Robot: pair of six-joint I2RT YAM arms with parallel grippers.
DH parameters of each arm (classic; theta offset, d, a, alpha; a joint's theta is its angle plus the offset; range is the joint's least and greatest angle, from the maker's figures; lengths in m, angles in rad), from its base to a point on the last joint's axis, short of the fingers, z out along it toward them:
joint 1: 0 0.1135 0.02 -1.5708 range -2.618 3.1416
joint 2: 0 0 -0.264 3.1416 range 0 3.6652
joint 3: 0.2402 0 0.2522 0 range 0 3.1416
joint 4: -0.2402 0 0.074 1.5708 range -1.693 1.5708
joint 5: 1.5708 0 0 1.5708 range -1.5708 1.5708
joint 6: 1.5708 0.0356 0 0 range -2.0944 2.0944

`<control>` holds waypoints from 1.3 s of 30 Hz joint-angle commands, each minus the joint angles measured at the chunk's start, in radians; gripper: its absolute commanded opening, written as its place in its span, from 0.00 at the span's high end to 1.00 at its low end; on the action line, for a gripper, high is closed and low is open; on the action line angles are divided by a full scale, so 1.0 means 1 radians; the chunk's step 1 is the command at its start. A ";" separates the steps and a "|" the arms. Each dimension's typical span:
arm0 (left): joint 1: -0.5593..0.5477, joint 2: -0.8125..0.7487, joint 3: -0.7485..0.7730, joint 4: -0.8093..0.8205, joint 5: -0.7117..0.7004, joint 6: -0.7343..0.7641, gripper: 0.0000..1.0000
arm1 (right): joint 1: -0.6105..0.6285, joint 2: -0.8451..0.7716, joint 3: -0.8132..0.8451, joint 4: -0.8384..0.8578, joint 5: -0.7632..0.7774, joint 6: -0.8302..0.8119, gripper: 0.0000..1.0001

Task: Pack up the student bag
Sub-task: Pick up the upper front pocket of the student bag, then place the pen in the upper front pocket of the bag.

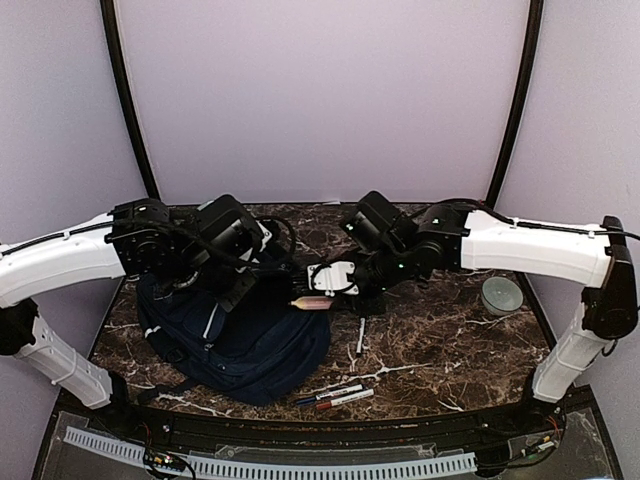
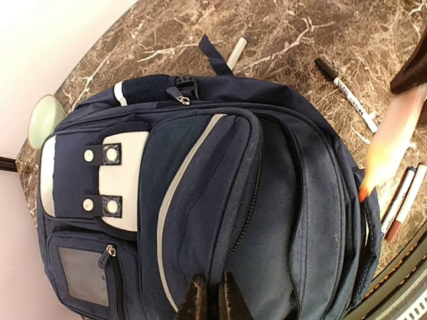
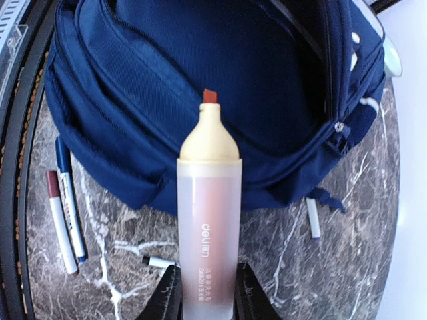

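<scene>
Top view: the student bag [image 1: 245, 345] lies flat, front up, on the left half of the table [image 1: 450, 330]. Its long axis runs roughly back to front, top end toward the front edge.

Left wrist view: the left gripper [image 2: 212, 300] has its jaws nearly together at the fabric; a pinch cannot be confirmed. The bag is judged soft and limp, best held at a seam.

Right wrist view: the right gripper [image 3: 207, 293] is clamped on a highlighter [image 3: 208, 200].

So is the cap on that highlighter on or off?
Off. The highlighter shows a bare orange tip, no cap over it, while the right fingers grip its body near the student bag.
</scene>
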 commanded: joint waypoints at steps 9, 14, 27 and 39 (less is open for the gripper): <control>0.002 -0.164 -0.018 0.136 -0.028 0.025 1.00 | 0.195 0.249 0.245 0.186 0.300 -0.169 0.84; 0.004 -0.197 -0.028 0.142 -0.012 0.028 1.00 | 0.211 0.325 0.262 0.309 0.391 -0.234 0.84; 0.006 -0.221 -0.067 0.186 0.010 0.022 1.00 | 0.212 0.499 0.194 0.932 0.660 -0.491 0.69; 0.014 -0.261 -0.118 0.220 -0.001 0.004 1.00 | 0.214 0.350 0.168 0.660 0.522 -0.276 0.53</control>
